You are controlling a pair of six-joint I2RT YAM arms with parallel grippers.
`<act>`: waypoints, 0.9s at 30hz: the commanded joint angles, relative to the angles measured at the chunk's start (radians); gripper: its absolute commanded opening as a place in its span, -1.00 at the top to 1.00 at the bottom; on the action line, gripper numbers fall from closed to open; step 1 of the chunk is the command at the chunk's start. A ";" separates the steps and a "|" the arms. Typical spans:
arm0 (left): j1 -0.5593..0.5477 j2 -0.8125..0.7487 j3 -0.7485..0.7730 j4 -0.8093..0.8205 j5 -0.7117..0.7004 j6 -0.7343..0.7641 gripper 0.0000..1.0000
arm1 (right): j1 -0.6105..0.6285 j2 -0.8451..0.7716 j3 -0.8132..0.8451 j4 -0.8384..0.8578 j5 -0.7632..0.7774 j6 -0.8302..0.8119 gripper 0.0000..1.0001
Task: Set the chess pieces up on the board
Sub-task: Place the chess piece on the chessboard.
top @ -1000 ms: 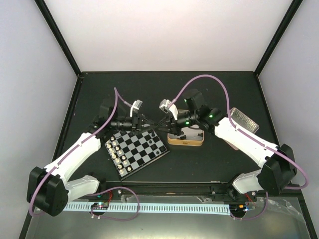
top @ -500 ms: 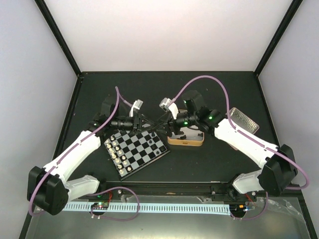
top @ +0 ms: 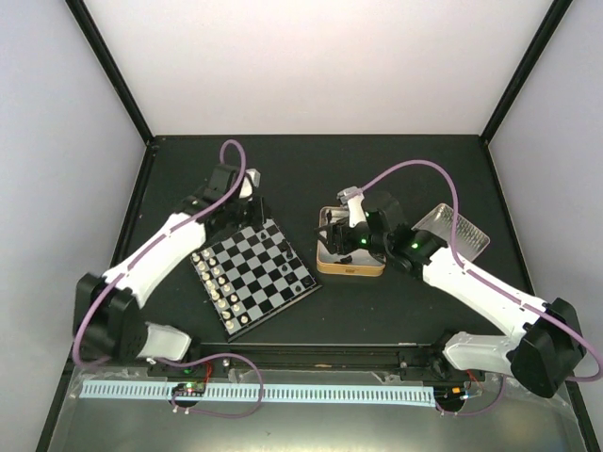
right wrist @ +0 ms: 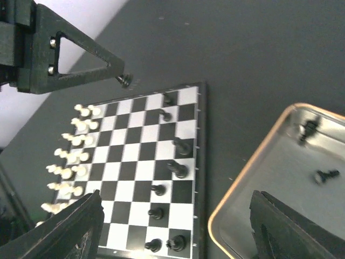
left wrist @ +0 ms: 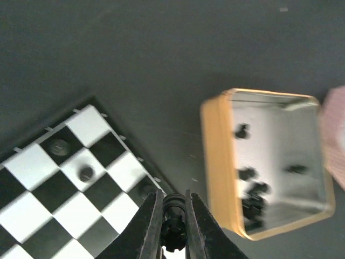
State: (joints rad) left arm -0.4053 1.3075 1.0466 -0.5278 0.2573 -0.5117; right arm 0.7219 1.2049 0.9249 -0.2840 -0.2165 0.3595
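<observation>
The board (top: 259, 273) lies left of centre, with cream pieces (right wrist: 70, 156) along its left side and several black chess pieces (right wrist: 178, 170) along its right side. My left gripper (top: 254, 202) hovers over the board's far corner, shut on a black chess piece (left wrist: 174, 232). The right wrist view shows it too, the left gripper (right wrist: 125, 81) pinching that piece above the board (right wrist: 124, 178). My right gripper (right wrist: 175, 197) stands wide open and empty over the gold-rimmed tin (right wrist: 211, 224). More black pieces (left wrist: 253, 194) lie in the tin (left wrist: 215, 162).
The tin (top: 350, 269) sits just right of the board. Its silver lid (top: 452, 229) lies further right, behind the right arm. White walls (top: 141, 188) edge the dark table, and a rail runs along its near side.
The two grippers, which met over the board's far right edge, have parted. The right one opened and drew back over the tin. The left one swung left to the far corner.
</observation>
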 commanded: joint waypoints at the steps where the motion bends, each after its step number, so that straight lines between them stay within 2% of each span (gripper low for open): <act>1: -0.006 0.175 0.108 -0.084 -0.246 0.107 0.97 | -0.003 -0.007 -0.035 0.012 0.189 0.126 -0.50; 7: -0.005 0.361 0.215 -0.074 -0.297 0.144 0.97 | -0.009 0.002 -0.050 -0.017 0.346 0.176 -0.49; 14: -0.004 0.513 0.301 -0.071 -0.310 0.165 0.97 | -0.019 0.042 -0.045 -0.048 0.400 0.190 -0.51; 27: -0.004 0.588 0.271 -0.036 -0.322 0.148 0.97 | -0.024 0.114 -0.001 -0.087 0.417 0.190 -0.51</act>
State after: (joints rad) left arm -0.4065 1.8755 1.3140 -0.5785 -0.0380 -0.3660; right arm 0.7044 1.3109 0.8860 -0.3603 0.1604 0.5419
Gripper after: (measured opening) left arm 0.100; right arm 0.754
